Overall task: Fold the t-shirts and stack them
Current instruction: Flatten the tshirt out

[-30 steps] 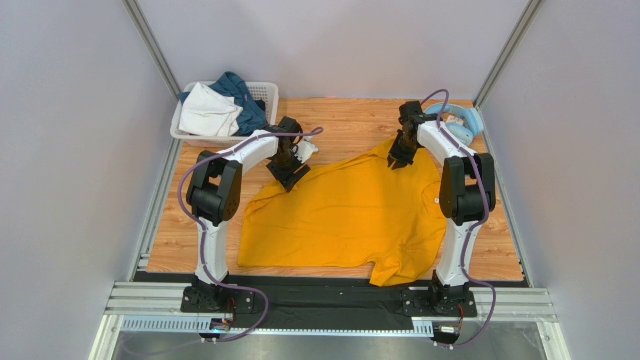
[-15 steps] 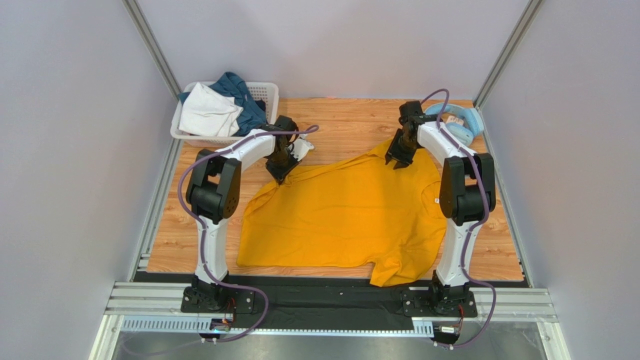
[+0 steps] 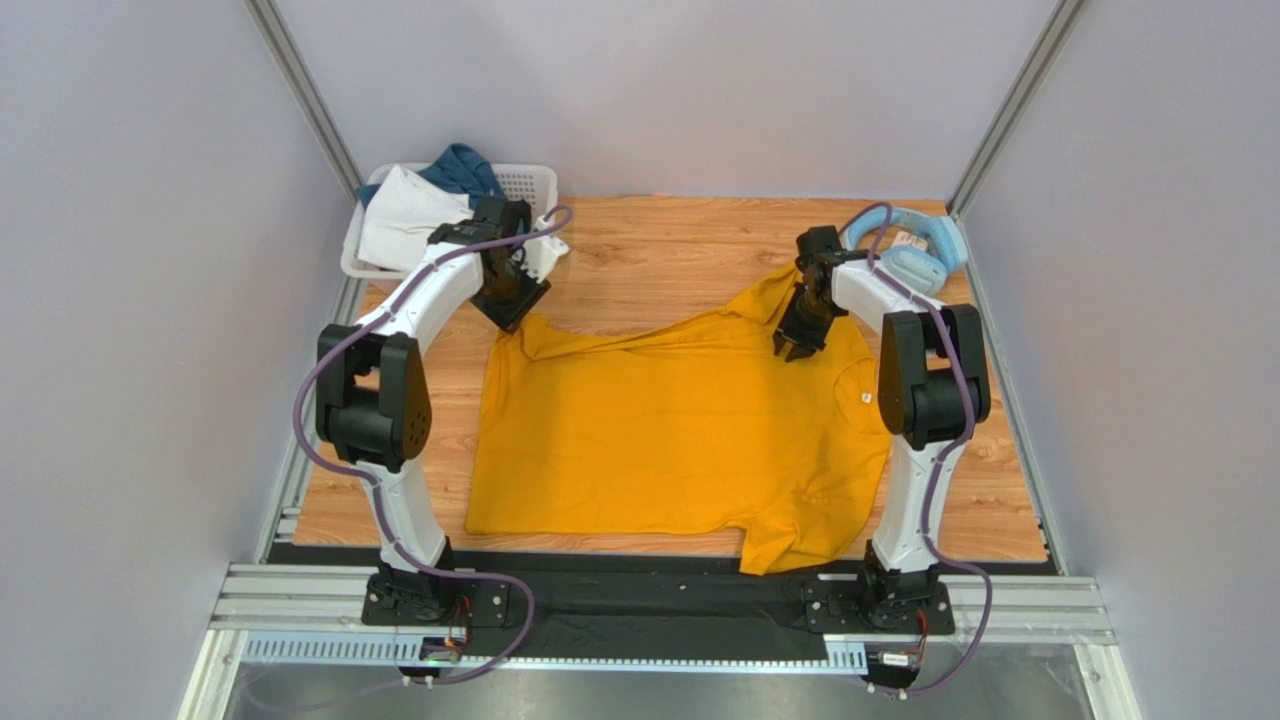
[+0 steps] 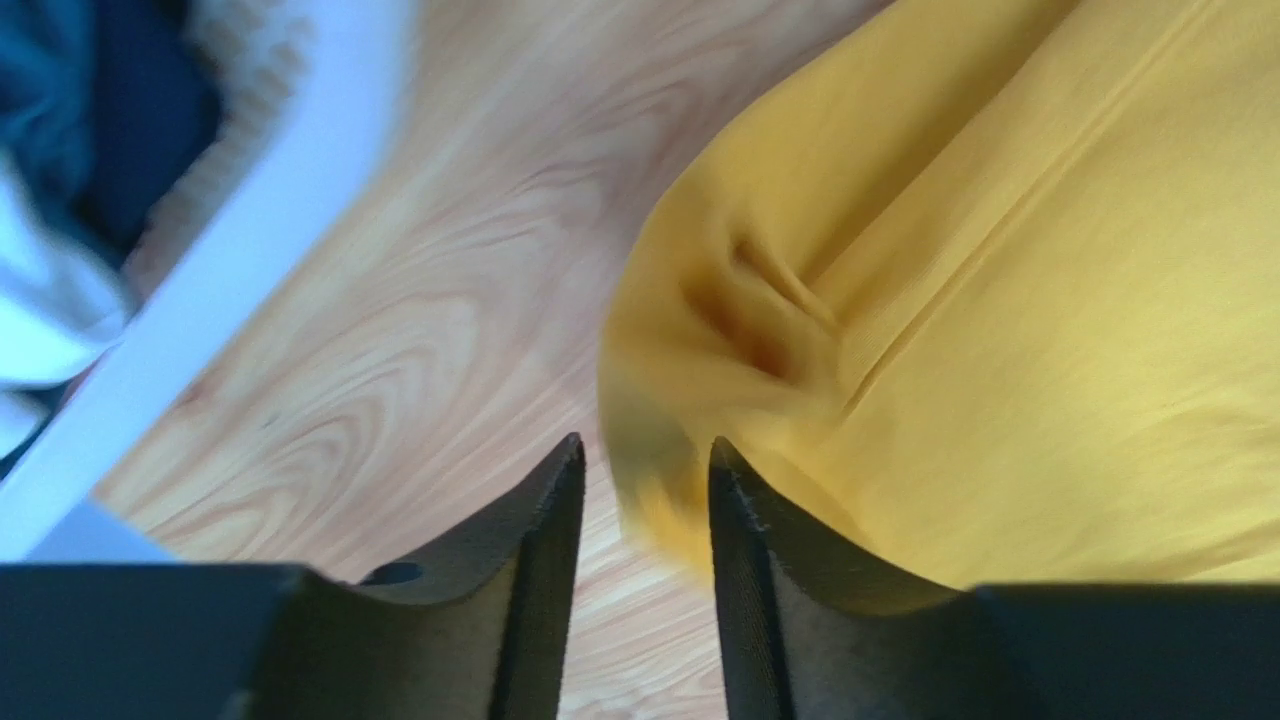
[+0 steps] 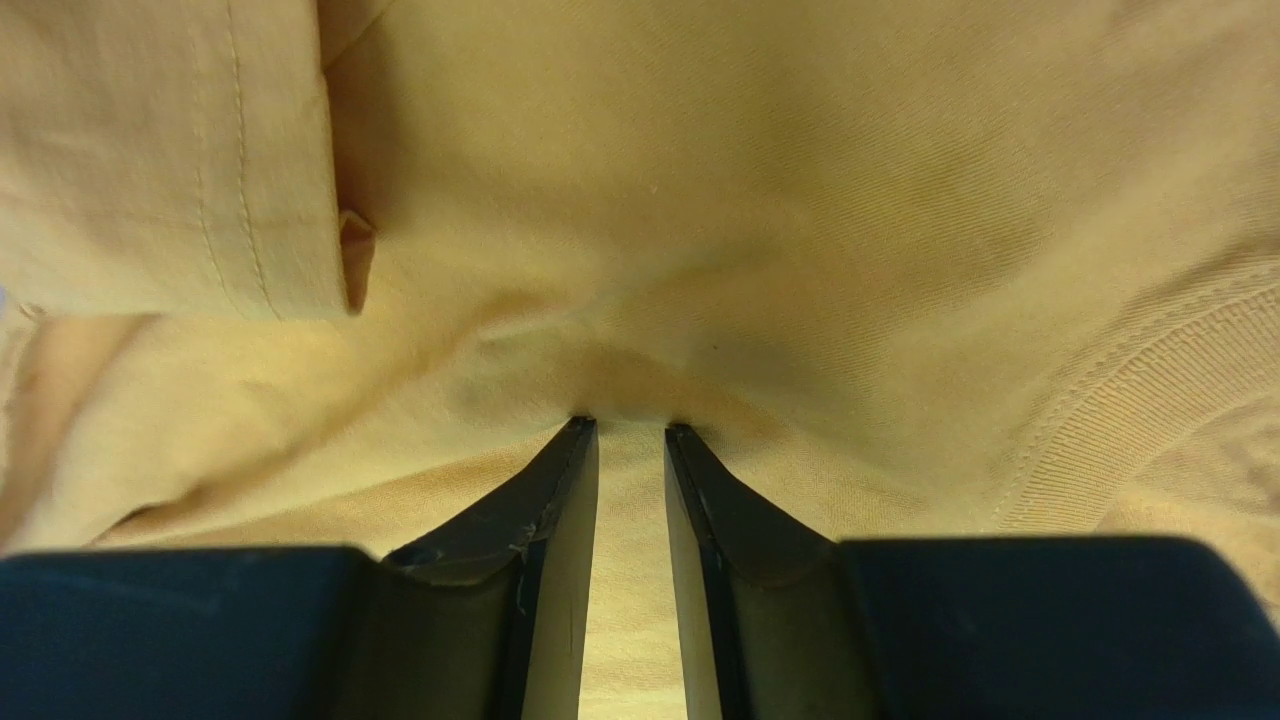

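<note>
Pale grey walls [image 3: 135, 225] enclose a light wooden tabletop [image 3: 661, 255] edged by aluminium rails [image 3: 286, 600] under even light.

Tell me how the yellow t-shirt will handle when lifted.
The mustard-yellow cloth t-shirt will likely sag limply: it puckers at the right tool. Pushed, it would probably bunch rather than slide, as its rumpled sleeve suggests.

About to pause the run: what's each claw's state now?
Left claw: partly open; nothing is held between its jaws.
Right claw: slightly open on the yellow t-shirt.

Matt woven cloth: yellow t-shirt [image 3: 676, 435]; grained wood: table [image 3: 661, 255].
</note>
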Robot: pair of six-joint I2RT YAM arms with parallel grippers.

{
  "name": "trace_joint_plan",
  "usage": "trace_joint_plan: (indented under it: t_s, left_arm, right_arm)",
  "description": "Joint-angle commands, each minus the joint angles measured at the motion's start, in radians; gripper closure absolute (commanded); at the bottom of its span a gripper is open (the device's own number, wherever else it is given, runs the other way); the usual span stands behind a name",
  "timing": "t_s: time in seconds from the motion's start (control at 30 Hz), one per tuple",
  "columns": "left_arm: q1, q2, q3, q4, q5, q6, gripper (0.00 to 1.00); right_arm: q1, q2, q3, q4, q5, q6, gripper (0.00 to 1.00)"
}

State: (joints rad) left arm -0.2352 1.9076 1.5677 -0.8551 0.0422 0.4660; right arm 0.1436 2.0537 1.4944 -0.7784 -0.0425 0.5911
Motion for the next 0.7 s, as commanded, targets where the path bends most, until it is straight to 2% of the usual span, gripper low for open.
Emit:
trace_joint_plan:
  t_s: [0.0,0.23,0.37,0.6,0.67]
  left_arm:
    - [0.045,-0.054,-0.018,-0.012,-0.036,0.045,0.54]
    - [0.069,-0.039,-0.078,0.033,-0.061,0.046,0.52]
    - [0.060,-0.062,-0.055,0.001,0.027,0.004,0.53]
    - [0.008,-0.093,-0.009,-0.013,0.096,-0.062,0.52]
    - [0.007,-0.068,0.012,-0.013,0.125,-0.075,0.52]
  right_arm:
    - [0.007,0.017,-0.031,0.045,0.027,0.006,0.71]
    - [0.007,0.006,-0.040,0.045,0.020,-0.001,0.72]
    - [0.005,-0.007,-0.025,0.044,-0.010,0.004,0.72]
    - [0.007,-0.059,0.066,-0.004,-0.031,0.009,0.71]
    - [0.004,-0.082,0.105,-0.005,-0.025,0.009,0.66]
